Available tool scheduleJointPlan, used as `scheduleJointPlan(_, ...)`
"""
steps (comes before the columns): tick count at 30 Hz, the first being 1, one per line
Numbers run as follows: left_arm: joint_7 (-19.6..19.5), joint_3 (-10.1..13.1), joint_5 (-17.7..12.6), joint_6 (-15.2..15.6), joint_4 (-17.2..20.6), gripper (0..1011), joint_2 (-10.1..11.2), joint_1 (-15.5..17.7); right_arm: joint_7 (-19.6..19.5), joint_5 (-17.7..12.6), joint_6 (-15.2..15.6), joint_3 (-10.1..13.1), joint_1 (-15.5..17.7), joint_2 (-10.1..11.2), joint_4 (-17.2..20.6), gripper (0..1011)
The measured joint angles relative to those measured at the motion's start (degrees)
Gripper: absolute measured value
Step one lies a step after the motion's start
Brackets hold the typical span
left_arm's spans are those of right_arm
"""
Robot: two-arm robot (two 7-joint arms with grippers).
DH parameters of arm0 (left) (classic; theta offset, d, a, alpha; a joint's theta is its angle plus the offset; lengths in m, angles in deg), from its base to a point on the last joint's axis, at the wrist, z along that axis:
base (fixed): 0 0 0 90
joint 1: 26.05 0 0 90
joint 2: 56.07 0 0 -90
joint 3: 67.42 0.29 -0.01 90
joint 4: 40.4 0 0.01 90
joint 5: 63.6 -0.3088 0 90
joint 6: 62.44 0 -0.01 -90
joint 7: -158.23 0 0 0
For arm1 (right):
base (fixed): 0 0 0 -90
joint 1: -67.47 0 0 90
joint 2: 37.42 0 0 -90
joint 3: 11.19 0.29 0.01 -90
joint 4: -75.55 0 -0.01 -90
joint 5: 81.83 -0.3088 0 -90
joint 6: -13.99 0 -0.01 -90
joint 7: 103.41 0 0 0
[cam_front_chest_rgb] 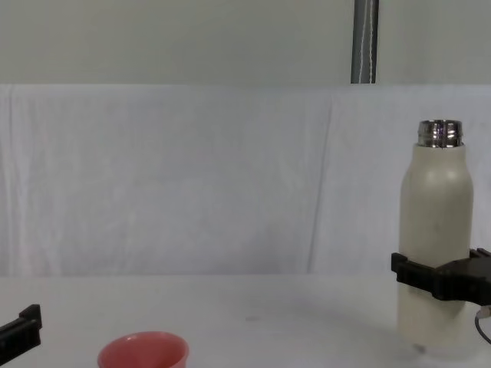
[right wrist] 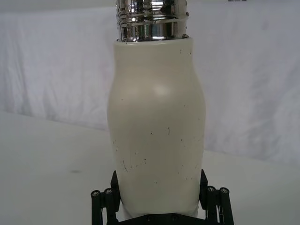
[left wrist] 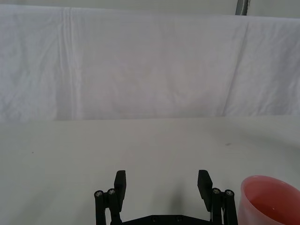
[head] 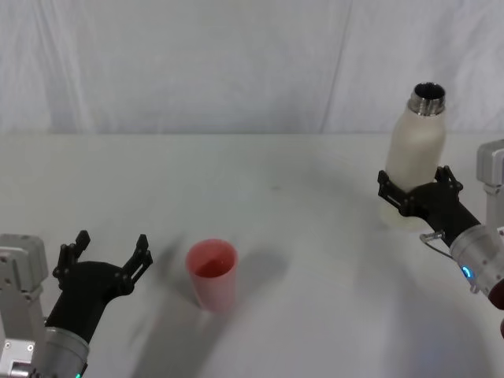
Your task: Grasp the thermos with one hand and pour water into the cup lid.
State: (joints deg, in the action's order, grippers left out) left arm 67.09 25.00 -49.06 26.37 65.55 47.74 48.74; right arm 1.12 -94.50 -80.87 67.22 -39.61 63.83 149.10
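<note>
Your right hand [head: 415,191] has its black fingers set around the lower body of the tall cream-white matte thermos [head: 415,153], which is held upright just above the white worktop [head: 299,236] with its shiny threaded steel neck open at the top. From the right wrist view the fingers [right wrist: 104,199] flank the bottle on both sides; whether they press it firmly yet you cannot tell, so confirm the squeeze before you lift higher.

The small round salmon-pink cup lid [head: 213,273] stands well apart from the thermos, toward your left side, with some liquid seemingly already in its bottom. Your left hand [head: 107,257] waits just beside the cup lid, fingers spread and holding nothing.

Since the grip sits low on a tall bottle, it will likely want to tip: raise it slowly, carry the neck over the cup lid's rim, then tilt gradually. Keep the left hand clear of the pour path.
</note>
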Motion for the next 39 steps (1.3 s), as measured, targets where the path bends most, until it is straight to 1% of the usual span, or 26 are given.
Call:
scheduleJointPlan(5,0.0,0.0,0.0,0.0,0.0,1001,0.0,0.0,-0.55,0.41,-0.72,0.66,-1.74,-0.5,-2.9,950)
scheduleJointPlan(6,0.0,0.0,0.0,0.0,0.0,1001,0.0,0.0,-0.55,0.41,-0.72,0.66,-1.74,-0.5,-2.9,950)
scheduleJointPlan(7,0.0,0.0,0.0,0.0,0.0,1001,0.0,0.0,-0.78,0.57,-1.02,0.93,-2.33,-0.65,-3.9,950)
scheduleJointPlan(21,0.0,0.0,0.0,0.0,0.0,1001,0.0,0.0,-1.13,1.16,-1.95,2.38,-4.95,-1.55,-8.63,950)
scheduleJointPlan(26,0.0,0.0,0.0,0.0,0.0,1001,0.0,0.0,-1.19,1.13,-1.85,2.91,-5.38,-1.82,-9.53,950)
scheduleJointPlan(39,0.0,0.0,0.0,0.0,0.0,1001,0.0,0.0,-1.1,0.89,-1.46,3.54,-5.51,-2.41,-10.29,950)
